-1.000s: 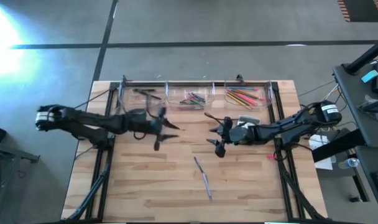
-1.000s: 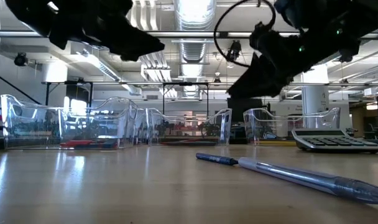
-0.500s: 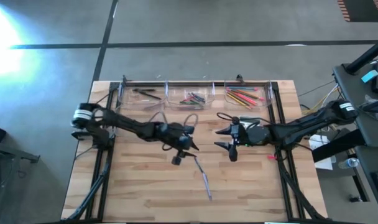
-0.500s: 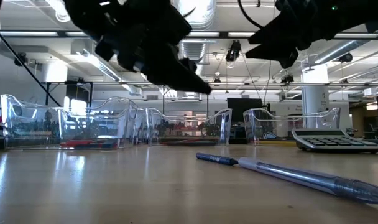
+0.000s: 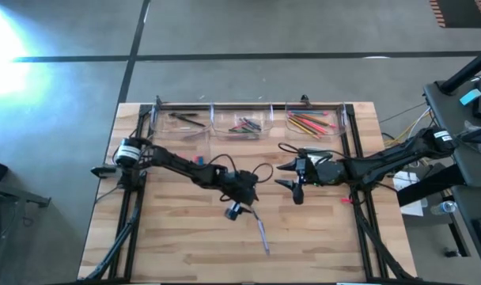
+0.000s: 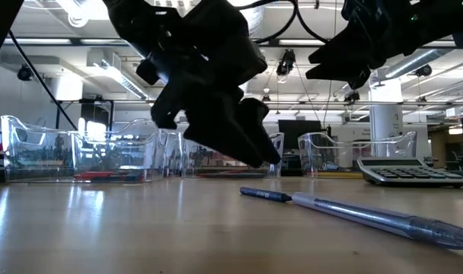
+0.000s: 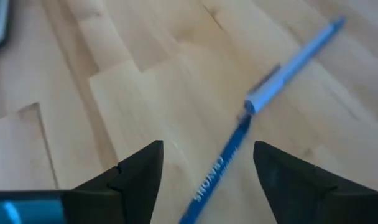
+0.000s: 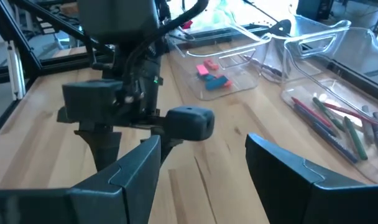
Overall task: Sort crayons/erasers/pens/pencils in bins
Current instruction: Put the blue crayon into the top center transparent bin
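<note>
The left gripper [image 5: 239, 207] hangs low over the middle of the table with its fingers [image 7: 139, 171] apart and nothing between them, directly above the far end of the blue pen [image 5: 260, 228]. In the left wrist view the pen [image 7: 263, 106] runs diagonally between the open fingers. The right gripper [image 5: 296, 184] waits near the calculator [image 5: 318, 153], fingers apart and empty. The bins [image 5: 244, 120] stand along the far edge, well apart from the pen.

Risks, as judged: the pen lies askew to the jaws, so closing may roll it or pinch only the tip. A grip so far from the middle could let the pen droop or slip in transit.
</note>
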Action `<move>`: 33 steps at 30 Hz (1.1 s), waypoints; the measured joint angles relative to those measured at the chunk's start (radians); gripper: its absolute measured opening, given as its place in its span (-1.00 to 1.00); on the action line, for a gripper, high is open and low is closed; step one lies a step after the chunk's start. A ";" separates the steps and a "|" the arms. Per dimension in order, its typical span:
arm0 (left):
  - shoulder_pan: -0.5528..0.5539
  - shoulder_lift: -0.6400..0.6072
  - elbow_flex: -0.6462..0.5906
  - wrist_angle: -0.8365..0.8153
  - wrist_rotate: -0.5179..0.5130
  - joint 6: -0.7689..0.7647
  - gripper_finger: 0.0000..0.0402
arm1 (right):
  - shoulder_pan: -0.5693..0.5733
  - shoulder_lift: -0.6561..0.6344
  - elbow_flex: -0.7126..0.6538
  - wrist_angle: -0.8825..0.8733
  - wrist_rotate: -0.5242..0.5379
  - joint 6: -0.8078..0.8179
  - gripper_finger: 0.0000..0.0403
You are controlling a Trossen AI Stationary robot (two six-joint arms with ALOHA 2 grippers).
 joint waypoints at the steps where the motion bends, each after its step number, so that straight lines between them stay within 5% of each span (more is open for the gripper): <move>1: -0.003 0.003 -0.001 -0.006 -0.003 0.019 0.18 | 0.000 0.000 0.000 0.000 0.000 0.000 0.11; 19: -0.007 0.004 -0.033 -0.014 -0.049 0.130 -0.28 | 0.000 0.002 0.000 0.003 0.000 0.000 0.11; 33: 0.011 0.087 -0.006 0.021 -0.048 0.077 -0.31 | 0.000 0.002 0.000 0.002 0.000 0.008 0.11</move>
